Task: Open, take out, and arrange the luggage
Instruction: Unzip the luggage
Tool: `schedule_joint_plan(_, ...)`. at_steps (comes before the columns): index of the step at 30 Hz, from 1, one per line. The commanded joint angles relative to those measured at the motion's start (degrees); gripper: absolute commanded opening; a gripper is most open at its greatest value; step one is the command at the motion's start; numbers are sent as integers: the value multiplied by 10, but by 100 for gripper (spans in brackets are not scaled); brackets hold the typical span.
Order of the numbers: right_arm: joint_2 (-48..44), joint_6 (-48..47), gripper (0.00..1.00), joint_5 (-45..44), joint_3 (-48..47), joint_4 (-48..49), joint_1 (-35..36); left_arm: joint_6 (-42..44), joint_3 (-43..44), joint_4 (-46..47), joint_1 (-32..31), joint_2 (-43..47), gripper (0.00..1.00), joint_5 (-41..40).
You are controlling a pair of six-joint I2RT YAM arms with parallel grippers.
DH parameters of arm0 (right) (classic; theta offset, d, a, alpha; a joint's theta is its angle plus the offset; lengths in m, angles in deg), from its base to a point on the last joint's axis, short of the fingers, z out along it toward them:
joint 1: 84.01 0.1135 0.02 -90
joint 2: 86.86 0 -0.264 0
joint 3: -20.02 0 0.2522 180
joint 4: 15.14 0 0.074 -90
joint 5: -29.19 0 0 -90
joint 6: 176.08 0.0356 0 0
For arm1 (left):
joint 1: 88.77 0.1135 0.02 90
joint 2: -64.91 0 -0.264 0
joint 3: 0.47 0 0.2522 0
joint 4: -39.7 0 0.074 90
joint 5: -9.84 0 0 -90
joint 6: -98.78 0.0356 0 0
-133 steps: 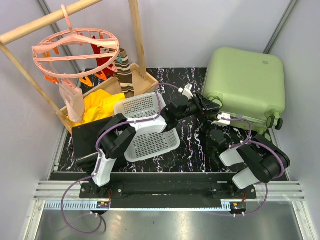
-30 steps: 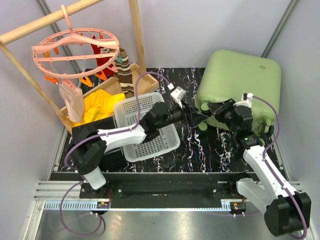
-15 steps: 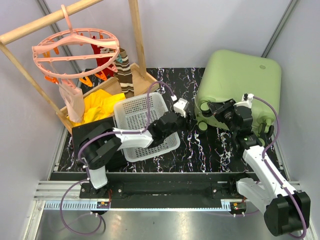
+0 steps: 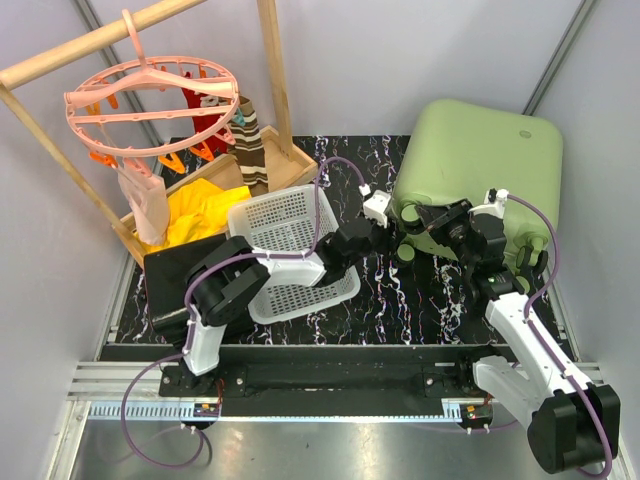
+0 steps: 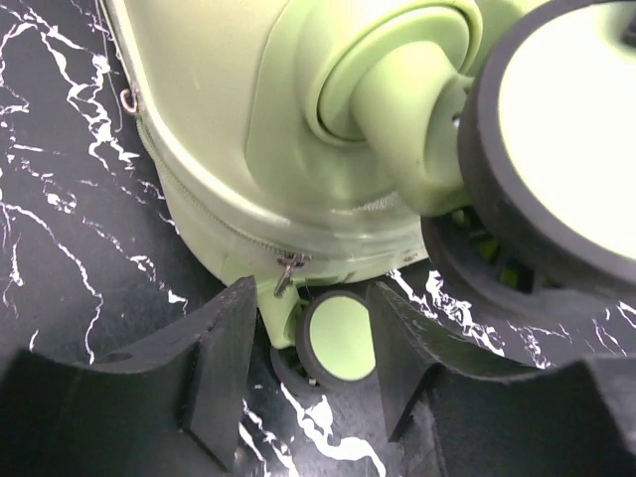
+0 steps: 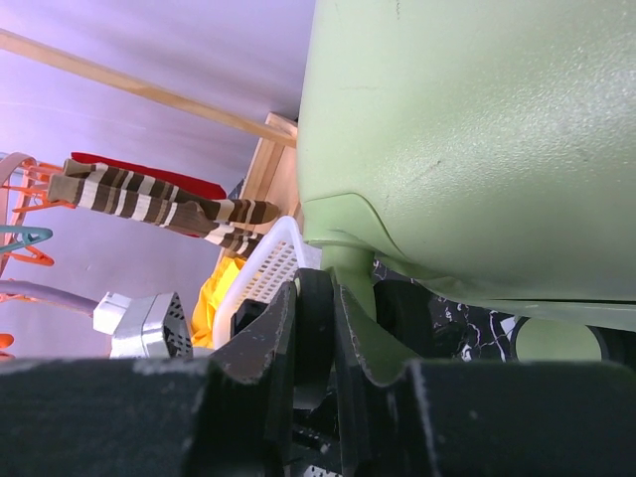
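**Both hands at the green case's wheels**

At the far left a pink peg hanger (image 4: 150, 100) hangs from a wooden rail, with a yellow cloth (image 4: 200, 215) bunched in the wooden crate below it. Next along the dark marbled counter (image 4: 400, 295) sit a black case (image 4: 165, 275) and a white mesh basket (image 4: 285, 222).

The left hand (image 5: 313, 363) reaches past the basket to the near-left corner of the luggage (image 4: 480, 160). Its fingers stand roughly half apart – one on each side of a small wheel (image 5: 338, 338), gripping nothing. A zipper pull (image 5: 286, 270) dangles just above the gap.

The luggage itself lies closed on the right half of the counter, wheels towards the arms. The right hand (image 6: 313, 343) meets it from the right, fingers drawn close and clamped on another dark wheel (image 6: 313, 308) under the shell.

A second ago the left hand was opened much wider; half a second ago it sat back over the basket's edge, and it has since come forward to the corner. The right hand has hardly changed – same wheel, same pinch. Four seconds back the case lay further right, wheels towards the arms, with the right arm folded by its base.
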Motion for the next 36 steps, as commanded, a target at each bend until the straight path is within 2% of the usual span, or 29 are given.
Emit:
schedule_joint_plan(1,-9,-3,17,-13,1,25,-10,14,35,32,1,-21,49,-21)
schedule_joint_plan(6,-7,0,17,-12,5,31,-10,23,50,39,2,-35,48,-6)
schedule_joint_plan(16,0,4,16,-5,8,41,-12,28,63,59,2,-52,32,8)
schedule_joint_plan(26,12,7,15,2,13,48,-12,36,56,85,2,-54,1,-2)
schedule_joint_plan(36,28,14,10,14,13,68,-11,51,20,143,-3,-47,0,11)
